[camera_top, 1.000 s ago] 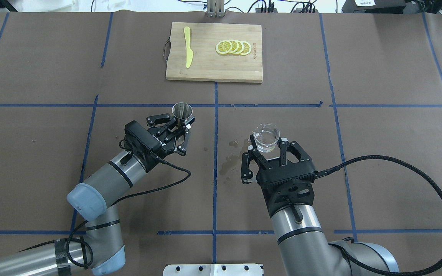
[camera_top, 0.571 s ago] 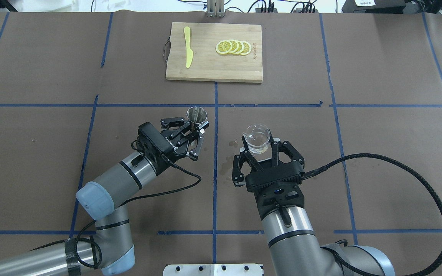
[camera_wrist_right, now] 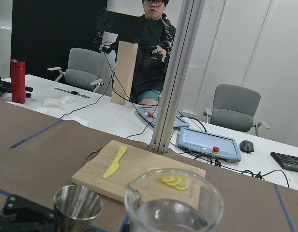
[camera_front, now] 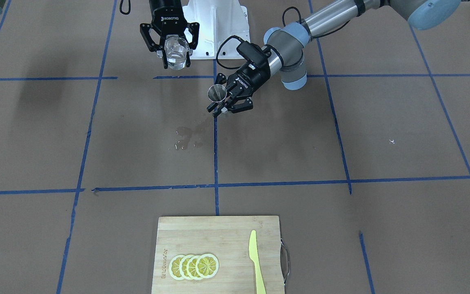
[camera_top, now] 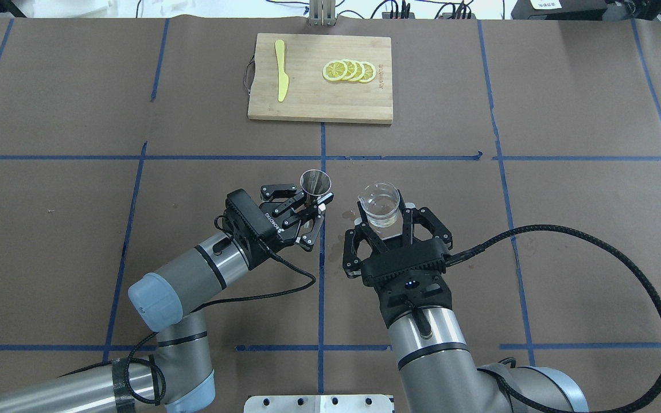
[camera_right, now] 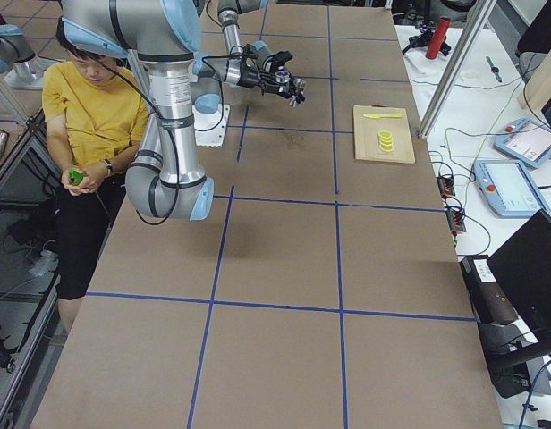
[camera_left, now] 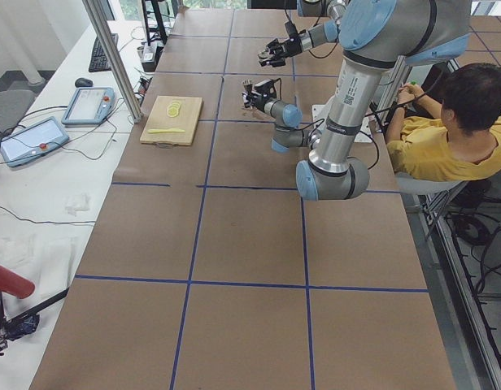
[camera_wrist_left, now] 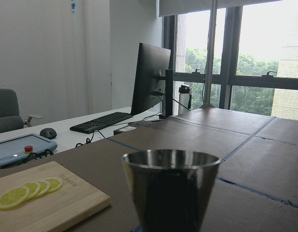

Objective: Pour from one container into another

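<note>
My right gripper (camera_top: 381, 222) (camera_front: 176, 58) is shut on the clear glass cup (camera_top: 380, 204) (camera_front: 176, 51), held upright above the table with clear liquid in it. The cup's rim (camera_wrist_right: 173, 200) fills the bottom of the right wrist view. My left gripper (camera_top: 313, 206) (camera_front: 221, 103) is shut on the silver jigger (camera_top: 315, 183) (camera_front: 217, 92), upright, mouth up. The jigger (camera_wrist_left: 170, 189) looms close in the left wrist view and shows low left as jigger (camera_wrist_right: 77, 207) in the right wrist view. The two vessels are side by side, a short gap apart, near the table's centre line.
A wet spill (camera_front: 189, 136) marks the brown paper below the grippers. A bamboo cutting board (camera_top: 321, 78) at the far side carries a yellow knife (camera_top: 280, 69) and lemon slices (camera_top: 349, 71). A seated person (camera_left: 450, 130) is behind the robot base.
Both arms have moved toward the centre line: the left gripper with the jigger went right, the right gripper with the cup went left and slightly forward. The gap between the vessels has narrowed.
</note>
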